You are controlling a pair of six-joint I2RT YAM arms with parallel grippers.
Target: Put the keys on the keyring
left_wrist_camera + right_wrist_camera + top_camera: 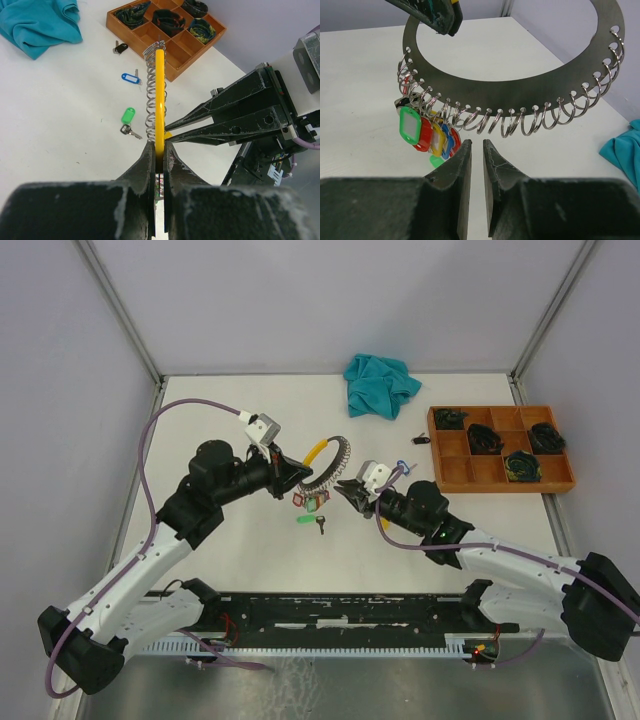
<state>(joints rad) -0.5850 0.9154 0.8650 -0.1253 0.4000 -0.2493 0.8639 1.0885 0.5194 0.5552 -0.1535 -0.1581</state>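
Observation:
The keyring (332, 468) is a flat metal ring with a yellow stretch and many small split loops along its rim. My left gripper (290, 476) is shut on its yellow part (160, 95) and holds it above the table. Several keys with green, red, yellow and blue tags (427, 131) hang bunched on the ring's left loops. My right gripper (476, 145) stands narrowly open just below the loops, with nothing between its fingers. On the table lie a loose key with a green tag (128, 116) and another with a blue tag (131, 77).
A wooden compartment tray (495, 487) with dark coiled items sits at the right. A teal cloth (378, 385) lies at the back. A small black fob (120, 48) lies near the tray. White walls and frame posts close in the table.

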